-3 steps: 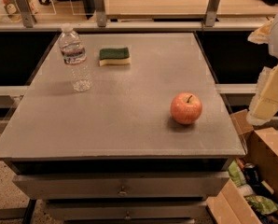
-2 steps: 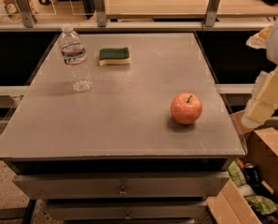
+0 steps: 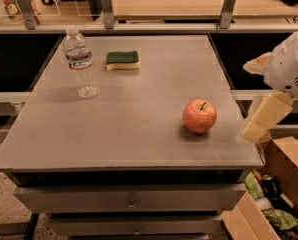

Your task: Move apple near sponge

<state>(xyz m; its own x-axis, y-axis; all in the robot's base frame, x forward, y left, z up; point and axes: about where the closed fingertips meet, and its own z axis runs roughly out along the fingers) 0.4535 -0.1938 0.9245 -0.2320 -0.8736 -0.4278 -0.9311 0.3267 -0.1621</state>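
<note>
The red-orange apple (image 3: 199,116) stands on the grey table (image 3: 139,134) at its front right, stem up. The sponge (image 3: 122,60), dark green on top and pale yellow below, lies at the table's back, left of centre, well apart from the apple. My gripper (image 3: 261,118) hangs from the white arm at the right edge of the view. It is just beyond the table's right edge, to the right of the apple and about level with it. It touches nothing.
A clear plastic water bottle (image 3: 80,62) stands upright at the back left, next to the sponge. An open cardboard box (image 3: 279,194) with cans and packets sits on the floor at the front right. A railing and counter (image 3: 164,6) run behind the table.
My gripper has moved left and slightly down, closer to the table's right edge and the apple. The apple, sponge and bottle have not moved.
</note>
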